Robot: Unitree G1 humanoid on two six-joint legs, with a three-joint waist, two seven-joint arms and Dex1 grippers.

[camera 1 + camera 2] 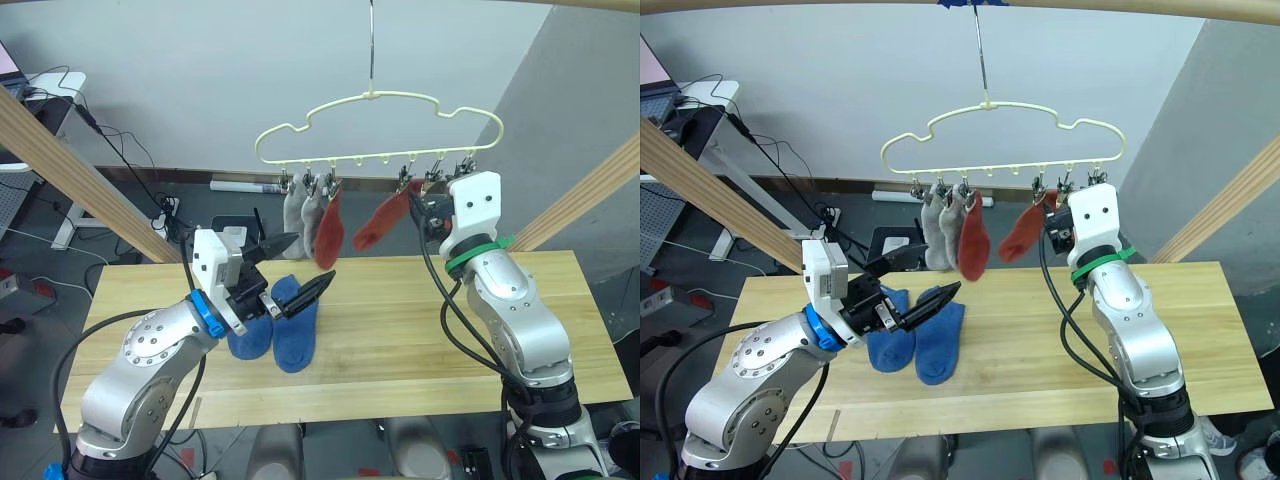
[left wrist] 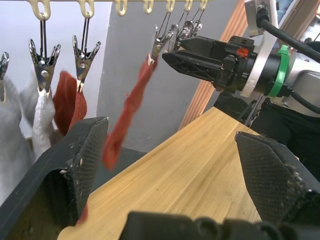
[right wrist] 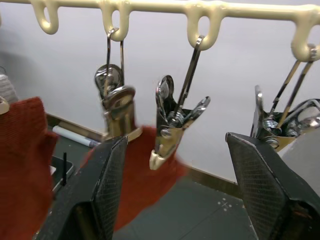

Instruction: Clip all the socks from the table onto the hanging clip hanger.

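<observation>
The pale yellow-green clip hanger hangs from its long hook above the table. Two grey socks and a rust red sock hang side by side from its left clips. A second rust red sock hangs slanted from a clip further right. Two blue socks lie side by side on the table. Just above them my left gripper is open with nothing in it. My right gripper is open, raised at the bare clips beside the slanted red sock.
Slanted square-edged wooden beams flank the table on both sides. Cables and a power strip lie on the floor behind, beside a desk at the far left.
</observation>
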